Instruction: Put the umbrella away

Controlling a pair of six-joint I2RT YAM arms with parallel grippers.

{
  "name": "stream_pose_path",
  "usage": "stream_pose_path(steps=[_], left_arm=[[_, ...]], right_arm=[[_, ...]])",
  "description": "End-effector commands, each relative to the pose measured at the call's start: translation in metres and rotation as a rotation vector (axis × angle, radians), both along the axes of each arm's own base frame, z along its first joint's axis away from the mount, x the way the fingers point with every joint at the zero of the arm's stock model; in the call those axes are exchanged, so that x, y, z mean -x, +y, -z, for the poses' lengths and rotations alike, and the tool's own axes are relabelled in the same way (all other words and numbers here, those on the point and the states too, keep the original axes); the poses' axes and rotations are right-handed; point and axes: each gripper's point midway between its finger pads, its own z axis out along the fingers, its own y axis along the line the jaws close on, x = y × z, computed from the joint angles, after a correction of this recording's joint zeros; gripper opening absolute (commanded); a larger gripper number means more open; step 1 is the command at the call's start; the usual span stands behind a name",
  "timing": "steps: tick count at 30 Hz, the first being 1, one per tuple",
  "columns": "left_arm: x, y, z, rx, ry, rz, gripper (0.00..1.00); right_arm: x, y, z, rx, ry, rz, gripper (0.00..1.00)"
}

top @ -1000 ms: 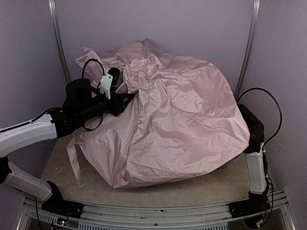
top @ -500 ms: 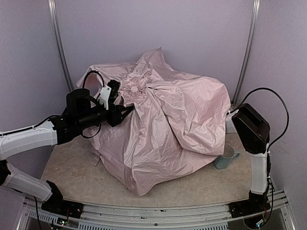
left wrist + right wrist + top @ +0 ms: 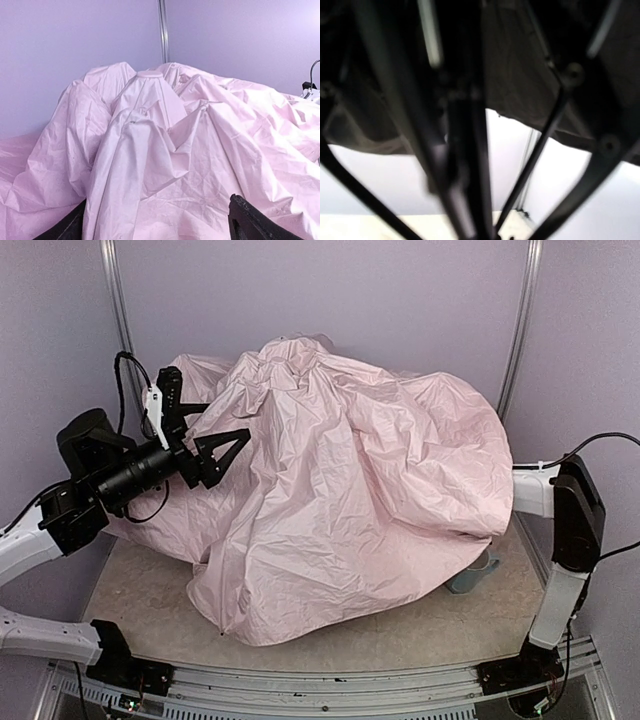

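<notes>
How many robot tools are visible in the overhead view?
1: the left arm's black tool, open by the crumpled pale pink umbrella canopy; the right tool is hidden beneath that fabric.

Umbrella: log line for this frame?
umbrella: fabric spread over table | left gripper: open, at fabric | right gripper: hidden under fabric | put away: no

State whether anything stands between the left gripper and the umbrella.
Nothing visible does. The left gripper hovers with jaws open, facing the umbrella. The left wrist view shows only its pink fabric ahead.
</notes>
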Motion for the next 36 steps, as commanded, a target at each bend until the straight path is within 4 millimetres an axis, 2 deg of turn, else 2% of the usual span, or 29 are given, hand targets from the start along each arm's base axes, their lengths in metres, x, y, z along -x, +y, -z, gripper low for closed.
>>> stream_pose_path(steps=[1, 6, 8, 11, 15, 17, 20, 23, 26, 32, 34, 36], left_arm=[[0.022, 0.014, -0.035, 0.054, -0.073, 0.026, 0.91], [0.043, 0.026, -0.065, 0.133, -0.143, 0.063, 0.96], [0.046, 0.031, -0.076, 0.156, -0.16, 0.056, 0.96], [0.053, 0.043, -0.095, 0.195, -0.194, 0.04, 0.98], [0.078, 0.057, -0.122, 0.274, -0.261, 0.092, 0.99], [0.081, 0.06, -0.126, 0.285, -0.266, 0.095, 0.99], [0.06, 0.072, -0.123, 0.295, -0.223, -0.036, 0.99], [0.032, 0.083, -0.112, 0.266, -0.166, -0.199, 0.99], [0.011, 0.082, -0.098, 0.2, -0.124, -0.292, 0.99], [0.008, 0.074, -0.099, 0.201, -0.15, -0.274, 0.99], [0.01, 0.075, -0.105, 0.213, -0.165, -0.271, 0.99], [0.009, 0.077, -0.106, 0.215, -0.175, -0.28, 0.99]], right_arm=[[-0.023, -0.03, -0.025, -0.052, 0.093, 0.098, 0.0], [-0.029, -0.032, -0.022, -0.06, 0.128, 0.097, 0.0], [-0.031, -0.033, -0.027, -0.079, 0.136, 0.093, 0.0], [-0.035, -0.033, -0.045, -0.111, 0.124, 0.079, 0.0], [-0.052, -0.039, -0.075, -0.157, 0.117, 0.089, 0.0], [-0.065, -0.043, -0.078, -0.16, 0.133, 0.112, 0.0], [-0.074, -0.049, -0.078, -0.171, 0.141, 0.127, 0.0], [-0.078, -0.054, -0.07, -0.169, 0.143, 0.139, 0.0], [-0.074, -0.055, -0.056, -0.153, 0.148, 0.129, 0.0], [-0.067, -0.057, -0.023, -0.127, 0.193, 0.107, 0.0], [-0.066, -0.058, -0.025, -0.145, 0.193, 0.105, 0.0], [-0.067, -0.057, -0.038, -0.168, 0.176, 0.1, 0.0]])
